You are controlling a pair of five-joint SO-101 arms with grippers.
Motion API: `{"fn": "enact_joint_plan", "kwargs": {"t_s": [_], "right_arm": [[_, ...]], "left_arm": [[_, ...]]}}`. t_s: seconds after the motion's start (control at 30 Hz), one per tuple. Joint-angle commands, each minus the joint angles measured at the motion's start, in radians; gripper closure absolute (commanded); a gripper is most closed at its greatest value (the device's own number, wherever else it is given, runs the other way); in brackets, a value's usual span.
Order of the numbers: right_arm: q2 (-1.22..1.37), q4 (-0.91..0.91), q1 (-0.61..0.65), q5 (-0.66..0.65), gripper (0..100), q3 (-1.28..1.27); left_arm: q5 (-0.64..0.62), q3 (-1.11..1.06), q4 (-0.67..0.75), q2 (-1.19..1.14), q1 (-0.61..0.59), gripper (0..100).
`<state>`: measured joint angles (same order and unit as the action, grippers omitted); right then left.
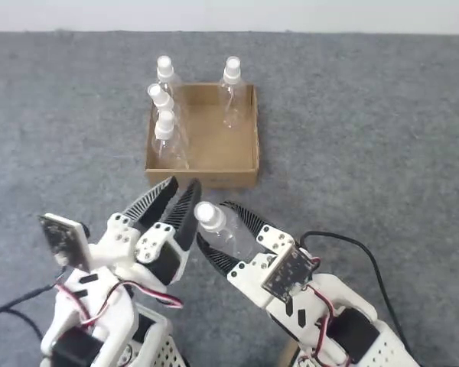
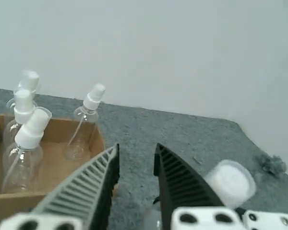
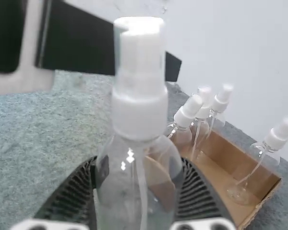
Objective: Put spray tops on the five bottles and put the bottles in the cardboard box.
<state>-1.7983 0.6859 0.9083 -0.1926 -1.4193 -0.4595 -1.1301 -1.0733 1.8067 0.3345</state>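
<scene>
the right gripper (image 1: 216,227) is clamped on a bottle (image 1: 209,214) at lower centre. the left gripper (image 1: 183,184) beside it is slightly apart.

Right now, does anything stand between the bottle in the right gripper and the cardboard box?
Nothing visible lies between the bottle and the cardboard box. The open left gripper stands close beside that path, near the box's front wall. The box's middle floor is bare; the other bottles stand at its sides.
</scene>
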Motion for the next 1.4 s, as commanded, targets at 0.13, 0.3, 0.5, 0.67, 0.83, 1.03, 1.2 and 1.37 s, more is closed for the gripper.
{"fn": "enact_joint_plan", "kwargs": {"t_s": [0.13,0.3,0.5,0.67,0.83,1.03,1.2,1.37], "right_arm": [[-0.016,0.001,0.012,-0.015,99.2,0.068],[-0.016,0.001,0.007,-0.015,99.2,0.068],[-0.016,0.004,0.007,-0.012,99.2,0.068],[-0.016,0.067,0.007,-0.009,99.2,0.069],[-0.016,0.084,-0.005,-0.008,99.2,0.075],[-0.015,0.082,-0.105,-0.009,99.2,0.077],[-0.013,0.082,-0.119,-0.011,99.2,0.129],[0.09,0.082,-0.119,-0.009,99.2,0.221]], "left_arm": [[0.146,0.004,-0.092,0.015,0.183,89],[0.146,0.008,-0.091,0.015,0.201,89],[0.144,0.111,-0.097,0.017,0.199,89],[0.147,0.163,-0.091,0.017,0.1,89],[0.144,0.159,-0.098,0.017,-0.043,90],[0.143,0.157,-0.153,0.017,-0.146,90],[0.143,0.151,-0.183,0.017,-0.196,100],[0.143,0.088,-0.186,0.017,-0.199,99]]}}
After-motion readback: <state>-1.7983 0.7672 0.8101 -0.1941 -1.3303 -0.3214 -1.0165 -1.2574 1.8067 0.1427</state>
